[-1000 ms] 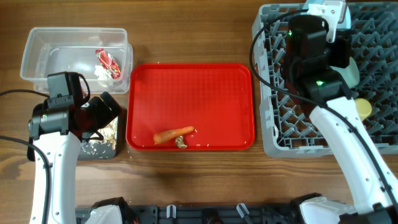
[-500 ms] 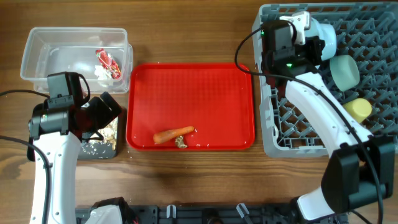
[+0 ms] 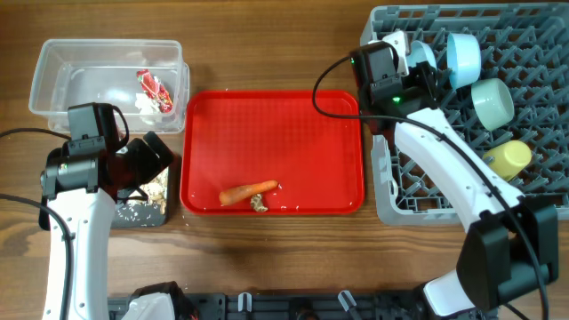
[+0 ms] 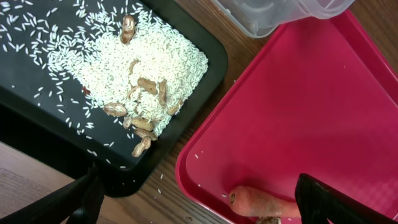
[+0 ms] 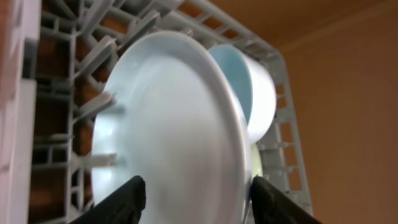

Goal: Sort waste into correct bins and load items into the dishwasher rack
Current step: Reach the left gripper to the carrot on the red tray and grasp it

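The loading half of the task looks all but finished. At the 3 o'clock side of the worktop [image 3: 267, 53], the dishwasher rack [image 3: 542, 89] holds the light blue plate [image 5: 174, 143] on edge among the pegs in its 11 o'clock corner. The small light blue bowl [image 3: 462, 55] is just behind the plate, and the mint green bowl [image 3: 492, 102] and yellow cup [image 3: 507, 160] sit toward 4 o'clock of it. I cannot find the white spoon in any view.

The right pincer [image 5: 198, 186] is released. Its fingers are about half open and still opening, with the plate framed between them, and nothing is gripped.

What remains, as I judge it, is the waste. The orange carrot [image 3: 249, 191] lies near the 6 o'clock rim of the red serving tray [image 3: 267, 133], with a small brown scrap [image 3: 259, 204] touching its 4 o'clock end.

The clear tub [image 3: 53, 89] at 10 o'clock of the worktop holds the red wrapper [image 3: 153, 86] and white tissue [image 3: 142, 103]. The black tray [image 4: 37, 118] at 8 o'clock holds rice [image 4: 155, 68] and brown scraps [image 4: 146, 84].

The left pincer [image 4: 199, 183] hangs released and empty over the gap between the black tray and the red tray, with the carrot's end showing at the bottom of its view.

The next move probably falls to this arm. It would need to shift toward 3 o'clock, come down over the carrot, close across its narrow width, and carry it to the black tray with the other food.
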Robot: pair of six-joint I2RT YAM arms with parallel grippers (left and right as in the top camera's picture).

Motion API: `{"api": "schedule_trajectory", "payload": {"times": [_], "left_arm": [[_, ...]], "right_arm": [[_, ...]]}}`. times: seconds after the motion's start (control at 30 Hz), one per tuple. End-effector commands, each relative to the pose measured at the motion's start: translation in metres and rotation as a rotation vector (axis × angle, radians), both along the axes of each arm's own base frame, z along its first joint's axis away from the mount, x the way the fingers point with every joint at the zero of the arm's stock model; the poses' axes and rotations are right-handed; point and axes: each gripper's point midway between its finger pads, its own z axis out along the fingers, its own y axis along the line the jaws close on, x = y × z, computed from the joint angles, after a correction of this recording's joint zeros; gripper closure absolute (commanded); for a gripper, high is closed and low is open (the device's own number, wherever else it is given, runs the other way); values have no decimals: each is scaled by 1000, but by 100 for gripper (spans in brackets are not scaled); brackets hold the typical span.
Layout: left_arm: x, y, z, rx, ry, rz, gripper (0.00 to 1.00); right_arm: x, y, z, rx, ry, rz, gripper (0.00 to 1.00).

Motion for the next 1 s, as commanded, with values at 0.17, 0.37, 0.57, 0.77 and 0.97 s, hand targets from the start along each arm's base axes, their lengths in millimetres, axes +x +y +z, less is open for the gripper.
{"api": "schedule_trajectory", "payload": {"times": [0.17,0.37,0.57,0.77,0.97], "left_arm": [[3,-18,3,7,-14,-107,0],[12,-92,-7,65,-18,-543,0],[5,-149,-57,106,125,-866,0],[-2,-153,-109,244,305,-950,0],[-3,-160,-131,248,350,-976,3]], "right_arm": [[-38,68,33,514,17,276,31],[-87,61,65,668,-16,219,23],[-101,56,51,711,27,119,22],[-108,54,46,756,31,48,19],[-109,53,46,757,34,42,19]]}}
